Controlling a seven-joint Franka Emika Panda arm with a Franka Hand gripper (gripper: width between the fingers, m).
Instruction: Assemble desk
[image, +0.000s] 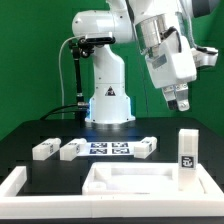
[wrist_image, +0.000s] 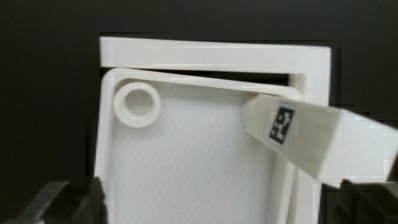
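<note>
The white desk slab (image: 128, 180) with a raised rim lies at the front of the black table. In the wrist view the slab (wrist_image: 187, 150) shows a round socket (wrist_image: 137, 100) in one corner. One white leg (image: 188, 150) stands upright at the slab's corner on the exterior view's right, with a marker on its face; in the wrist view this leg (wrist_image: 311, 135) overlaps the slab's rim. Three more legs (image: 45, 148) (image: 72, 149) (image: 143, 147) lie behind the slab. My gripper (image: 178, 100) hangs in the air well above the upright leg. The gripper (wrist_image: 214, 212) is open and empty.
The marker board (image: 108, 150) lies flat between the lying legs. A white frame (image: 18, 184) borders the table at the front and the exterior view's left. The robot base (image: 108, 95) stands at the back.
</note>
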